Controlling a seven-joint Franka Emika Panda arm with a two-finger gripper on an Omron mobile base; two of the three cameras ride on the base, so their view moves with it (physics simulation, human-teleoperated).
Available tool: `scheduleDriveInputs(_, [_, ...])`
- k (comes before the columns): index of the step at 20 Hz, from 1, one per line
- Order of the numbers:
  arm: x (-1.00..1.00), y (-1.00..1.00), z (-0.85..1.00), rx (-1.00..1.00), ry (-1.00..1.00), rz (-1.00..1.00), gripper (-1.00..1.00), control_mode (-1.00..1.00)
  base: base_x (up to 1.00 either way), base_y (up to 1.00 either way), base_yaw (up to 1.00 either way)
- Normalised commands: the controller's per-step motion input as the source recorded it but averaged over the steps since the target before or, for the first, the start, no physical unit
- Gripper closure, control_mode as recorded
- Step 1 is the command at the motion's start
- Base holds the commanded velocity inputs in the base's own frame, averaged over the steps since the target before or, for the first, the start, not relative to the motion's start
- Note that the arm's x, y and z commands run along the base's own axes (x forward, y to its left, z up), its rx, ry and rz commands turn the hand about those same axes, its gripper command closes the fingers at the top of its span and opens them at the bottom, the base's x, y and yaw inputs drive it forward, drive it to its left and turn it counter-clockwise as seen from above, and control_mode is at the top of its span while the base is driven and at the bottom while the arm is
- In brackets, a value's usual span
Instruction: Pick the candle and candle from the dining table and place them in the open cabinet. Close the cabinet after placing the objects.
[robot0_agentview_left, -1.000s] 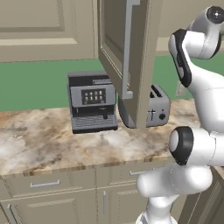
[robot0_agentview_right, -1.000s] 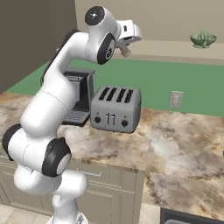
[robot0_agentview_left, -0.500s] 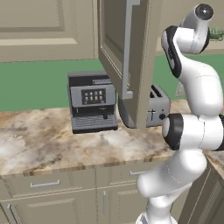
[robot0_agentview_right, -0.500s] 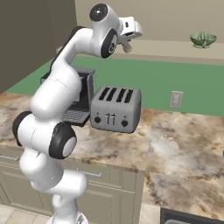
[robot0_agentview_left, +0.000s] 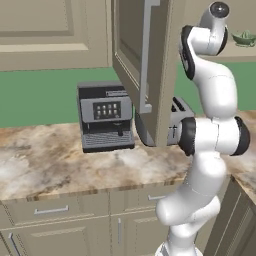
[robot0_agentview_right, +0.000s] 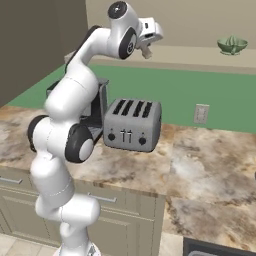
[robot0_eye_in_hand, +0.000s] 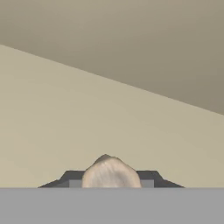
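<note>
- Gripping a stubby pale candle (robot0_eye_in_hand: 110, 174) between the two dark fingers (robot0_eye_in_hand: 73, 178), its rounded cream-grey end showing between them in the hand view.
- Holding the gripper (robot0_agentview_right: 146, 51) high, near the top of the right base view, just in front of a beige wall and pale ledge.
- Pointing toward flat beige surfaces ahead of the fingers, a lighter plane meeting a darker one along a slanted line; possibly the cabinet's inside, but too plain to tell.
- Standing open well to the left of the fingers in the left base view: the cabinet door (robot0_agentview_left: 160, 65) with its long grey bar handle (robot0_agentview_left: 145, 57).
- Sitting far below the fingers on the mottled marble desk (robot0_agentview_right: 200, 165): a silver four-slot toaster (robot0_agentview_right: 132, 124).
- Resting further left on the same desk, below the door: a dark coffee machine (robot0_agentview_left: 104, 117) with a small screen.
- Lying off to the right of the fingers on the ledge, about level with them: a green bowl (robot0_agentview_right: 232, 45).
- Showing on the green wall below that bowl: a white outlet (robot0_agentview_right: 201, 113).
</note>
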Motion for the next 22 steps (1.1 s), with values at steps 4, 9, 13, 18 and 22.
scheduleDriveInputs(4, [0.46,0.0,0.0,0.0,0.06,0.02,1.0,-1.0,0.0,0.0,0.0])
scheduleDriveInputs(9, [0.42,-0.03,0.04,0.0,0.08,0.04,1.0,-1.0,0.0,0.0,0.0])
scheduleDriveInputs(13, [0.28,-0.07,0.14,0.0,0.11,0.03,1.0,-1.0,0.0,0.0,0.0])
scheduleDriveInputs(18, [0.15,-0.04,-0.02,0.0,0.03,0.02,1.0,-1.0,0.0,0.0,0.0])
scheduleDriveInputs(22, [0.13,-0.05,0.0,0.0,0.0,0.01,1.0,-1.0,0.0,0.0,0.0])
